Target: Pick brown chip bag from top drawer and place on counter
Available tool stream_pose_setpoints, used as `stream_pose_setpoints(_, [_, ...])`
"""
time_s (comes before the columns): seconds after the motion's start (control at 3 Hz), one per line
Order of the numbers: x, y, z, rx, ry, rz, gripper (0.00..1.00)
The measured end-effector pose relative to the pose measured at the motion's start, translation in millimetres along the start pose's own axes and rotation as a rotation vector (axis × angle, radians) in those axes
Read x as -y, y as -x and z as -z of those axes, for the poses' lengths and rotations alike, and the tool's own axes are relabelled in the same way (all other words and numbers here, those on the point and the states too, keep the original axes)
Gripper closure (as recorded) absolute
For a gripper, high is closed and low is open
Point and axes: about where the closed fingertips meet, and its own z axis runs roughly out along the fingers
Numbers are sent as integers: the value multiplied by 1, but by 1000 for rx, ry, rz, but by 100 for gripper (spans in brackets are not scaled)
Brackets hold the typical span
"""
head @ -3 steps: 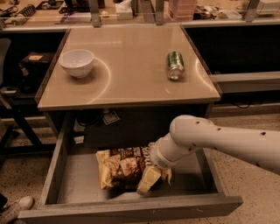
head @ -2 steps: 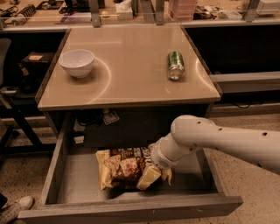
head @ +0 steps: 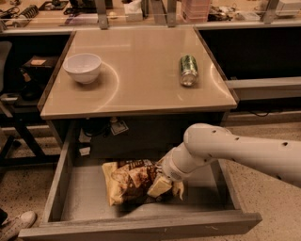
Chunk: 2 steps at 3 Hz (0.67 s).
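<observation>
The brown chip bag [head: 129, 181] lies flat on the bottom of the open top drawer [head: 141, 225], a little left of its middle. My gripper [head: 165, 186] reaches down into the drawer from the right on the white arm [head: 235, 150] and sits at the bag's right end, touching or just over it. The arm's wrist hides the bag's right edge. The glossy beige counter [head: 136, 84] stands above the drawer.
A white bowl [head: 83, 67] stands on the counter's left side. A green can [head: 188, 70] lies on its right side. A cluttered paler bench with metal posts [head: 101, 13] runs behind. A shoe [head: 14, 223] shows at the bottom left beside the drawer.
</observation>
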Motion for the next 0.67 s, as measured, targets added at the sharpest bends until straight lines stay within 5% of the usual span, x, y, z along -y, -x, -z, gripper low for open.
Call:
stream_pose_setpoints(0.33, [0, 0, 0, 0, 0, 0, 89])
stream_pose_setpoints(0.67, [-1, 3, 5, 0, 0, 0, 100])
